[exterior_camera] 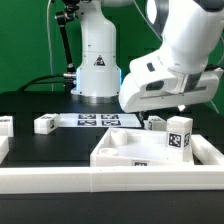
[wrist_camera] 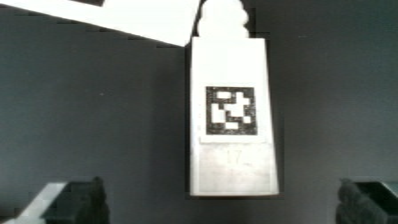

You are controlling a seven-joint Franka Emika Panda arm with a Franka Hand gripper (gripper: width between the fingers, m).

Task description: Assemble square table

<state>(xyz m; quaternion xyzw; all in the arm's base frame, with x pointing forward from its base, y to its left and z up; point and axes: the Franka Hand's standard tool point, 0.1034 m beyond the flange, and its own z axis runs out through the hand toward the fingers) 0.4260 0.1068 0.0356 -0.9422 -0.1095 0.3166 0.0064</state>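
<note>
Square table leg (wrist_camera: 231,110) with its tag facing up lies on the black table (wrist_camera: 89,120), its near end midway between the end effector's (wrist_camera: 222,205) wide-spread fingers (wrist_camera: 71,200), touching neither; nothing is gripped. The tabletop (exterior_camera: 125,148) rests just behind the white rail (exterior_camera: 100,185)

1. Fingertips (wrist_camera: 71,200) of the tool (wrist_camera: 217,203) are dark blurs, clipped by the wrist view's frame.
2. Only a corner of the white marker sheet shows there.
3. At the exterior view's left, a leg (exterior_camera: 5,126) is cut off.
</note>
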